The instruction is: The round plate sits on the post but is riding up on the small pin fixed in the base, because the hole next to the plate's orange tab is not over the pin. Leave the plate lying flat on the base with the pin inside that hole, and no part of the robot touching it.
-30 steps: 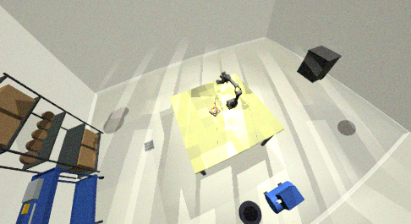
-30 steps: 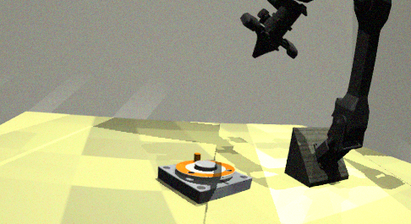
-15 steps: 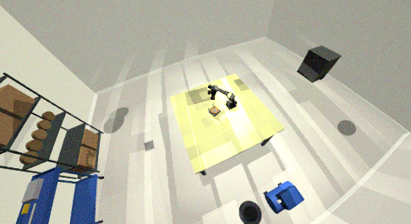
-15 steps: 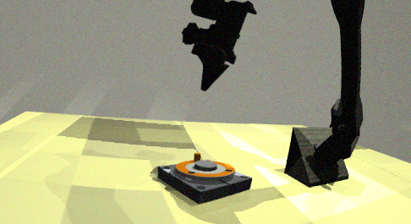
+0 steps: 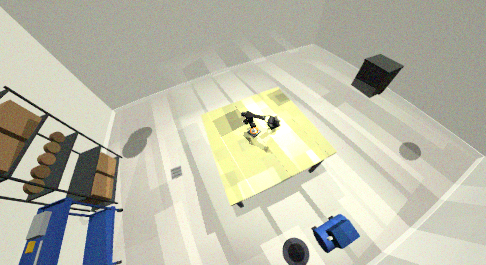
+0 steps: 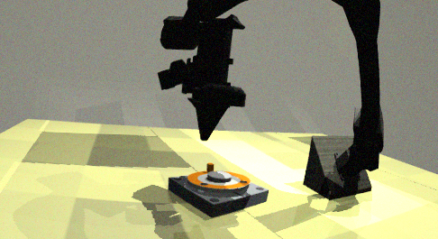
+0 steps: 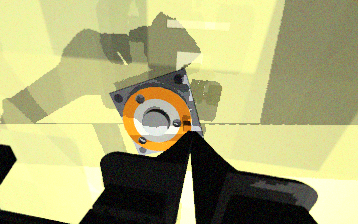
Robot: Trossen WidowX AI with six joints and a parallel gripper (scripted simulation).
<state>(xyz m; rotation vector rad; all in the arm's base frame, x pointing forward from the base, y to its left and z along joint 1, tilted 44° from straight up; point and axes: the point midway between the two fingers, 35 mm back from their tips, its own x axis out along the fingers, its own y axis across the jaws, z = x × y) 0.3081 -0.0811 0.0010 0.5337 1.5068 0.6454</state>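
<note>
The plate (image 7: pixel 155 120) is a flat orange ring with a pale grey inner band, sitting around a grey post (image 7: pixel 154 119) at its centre. In the wrist view it lies just left of the frame's middle, on a dark grey square base (image 7: pixel 181 82) that is turned like a diamond, with small dark holes at the base's corners. Small dark holes also dot the orange ring at its upper left and lower left. At the ring's right edge is the orange tab (image 7: pixel 185 121), with a dark hole (image 7: pixel 177 122) just to its left. In the exterior view the plate (image 6: pixel 219 180) is low in the frame, a little left of centre, and the tab (image 6: pixel 210 167) stands up as a short orange stub at the back left of the ring. The ring looks slightly tilted there, though the pin itself cannot be made out.

The base rests on a pale yellow table (image 6: pixel 68 190) patched with darker squares and the arm's shadow.

The gripper (image 6: pixel 205 136) hangs above the plate, well apart from it, pointing straight down, its jaws pressed together into one tip with nothing between them. In the wrist view that tip (image 7: pixel 190 137) lies just below the tab. The black arm (image 6: pixel 367 73) arches from the upper right down to a dark wedge mount (image 6: pixel 331 172) at the right.

In the top view the table (image 5: pixel 280 161) sits mid-frame, with the plate (image 5: pixel 254 132) near its upper middle.
</note>
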